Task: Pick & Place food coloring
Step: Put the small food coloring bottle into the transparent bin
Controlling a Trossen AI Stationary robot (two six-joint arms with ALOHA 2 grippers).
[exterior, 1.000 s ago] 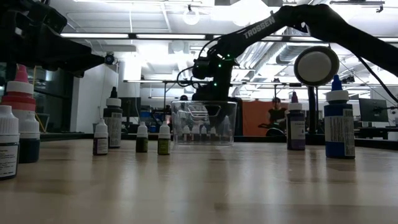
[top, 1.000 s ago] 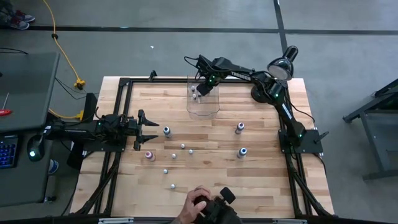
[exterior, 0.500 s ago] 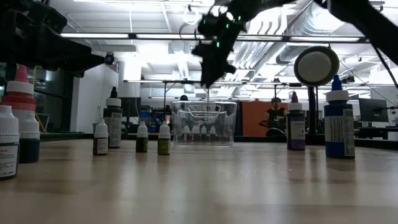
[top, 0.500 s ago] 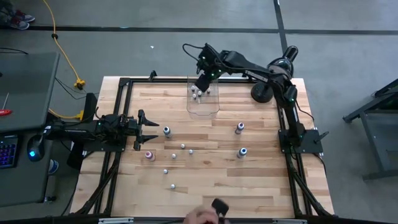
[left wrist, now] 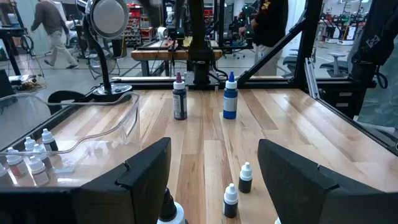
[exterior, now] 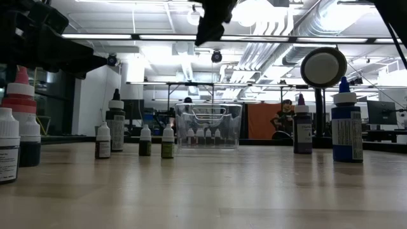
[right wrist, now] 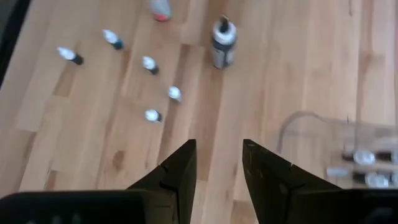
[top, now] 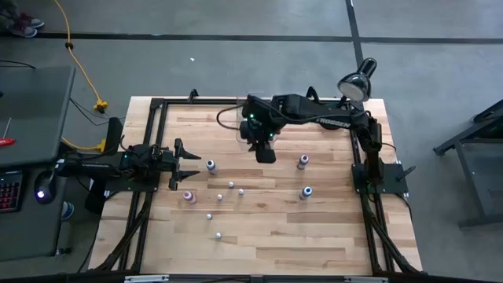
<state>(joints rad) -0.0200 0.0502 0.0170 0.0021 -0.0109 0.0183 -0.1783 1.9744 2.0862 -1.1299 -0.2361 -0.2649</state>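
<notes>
The right gripper [top: 265,152] hangs high above the table's middle, just off the 6 o'clock edge of the clear bin [top: 244,135]; in the right wrist view its two fingers [right wrist: 177,171] stand a narrow gap apart with nothing between them, so it is empty and partly open. The bin already holds several small bottles [exterior: 202,135], lined up along its floor in the low view. The loose food coloring [top: 230,185] still on the wood lies mostly toward 7 and 8 o'clock from that gripper: a dark-capped bottle [top: 210,165] nearest the left arm, a pink one [top: 188,196] beyond it, and a string of tiny white-capped ones running on toward 6 o'clock. Two taller bottles sit on the other side, a purple one [top: 302,161] at about 3 o'clock from the gripper and a blue one [top: 306,192] at about 5 o'clock. All of them appear to stand upright, so the long axis is vertical and a descent from above looks the likely approach. The left gripper [top: 189,164] waits at the table's 9 o'clock side, fingers spread and empty, nearer the dark-capped and pink bottles than the right one is.
</notes>
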